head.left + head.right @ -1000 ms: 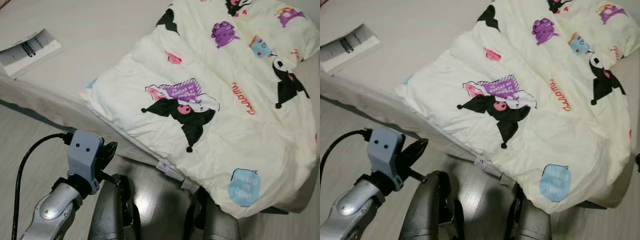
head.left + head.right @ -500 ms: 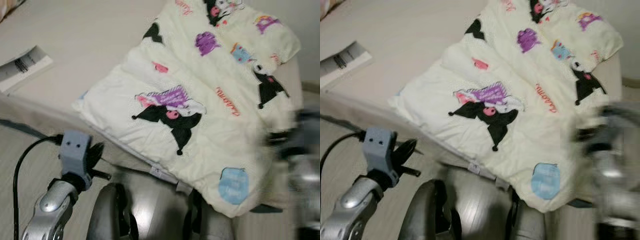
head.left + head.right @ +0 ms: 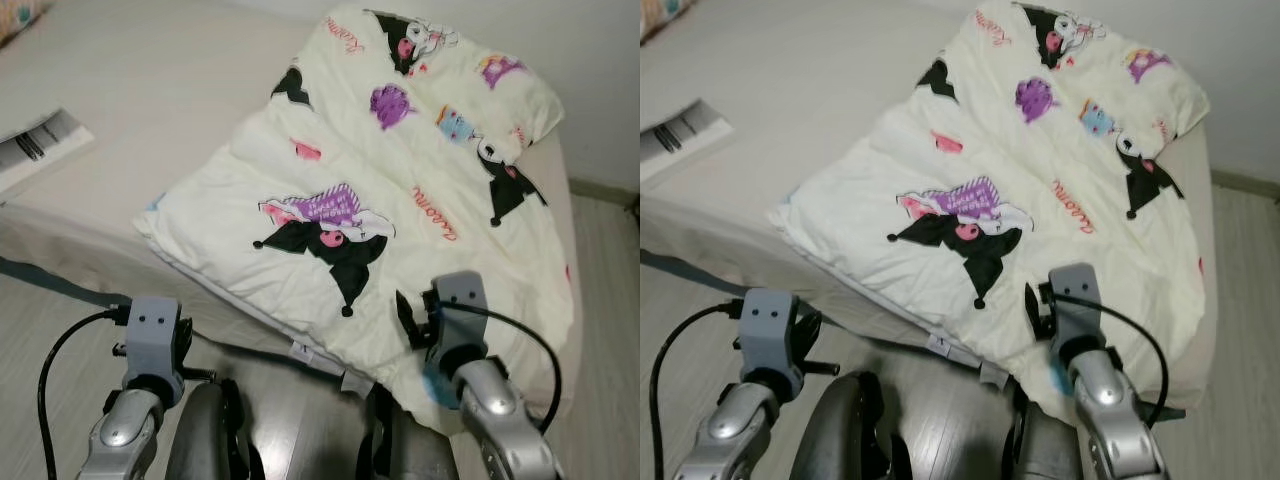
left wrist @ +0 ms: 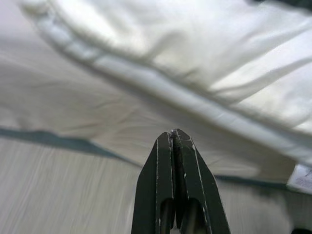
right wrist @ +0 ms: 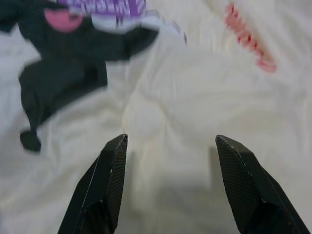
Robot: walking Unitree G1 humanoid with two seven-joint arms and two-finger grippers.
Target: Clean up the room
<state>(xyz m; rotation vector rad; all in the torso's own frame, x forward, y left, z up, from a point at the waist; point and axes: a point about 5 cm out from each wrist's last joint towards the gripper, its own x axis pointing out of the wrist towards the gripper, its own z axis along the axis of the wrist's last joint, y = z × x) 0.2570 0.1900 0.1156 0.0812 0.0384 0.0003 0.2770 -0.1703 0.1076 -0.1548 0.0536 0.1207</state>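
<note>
Right claw (image 5: 168, 183) now spread over the quilt (image 3: 400, 200); left claw (image 4: 175, 185) pressed together near the bed (image 3: 150, 80) edge. Grab likely next.

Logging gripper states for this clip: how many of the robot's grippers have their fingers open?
1. The right gripper hovers open over the cream cartoon-print quilt; the left gripper is shut, low beside the bed edge.

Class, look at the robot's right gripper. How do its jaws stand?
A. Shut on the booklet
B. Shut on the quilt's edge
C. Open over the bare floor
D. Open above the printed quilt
D: in the right wrist view the right gripper has its jaws spread wide with only the cartoon-printed quilt between them, nothing gripped.
</note>
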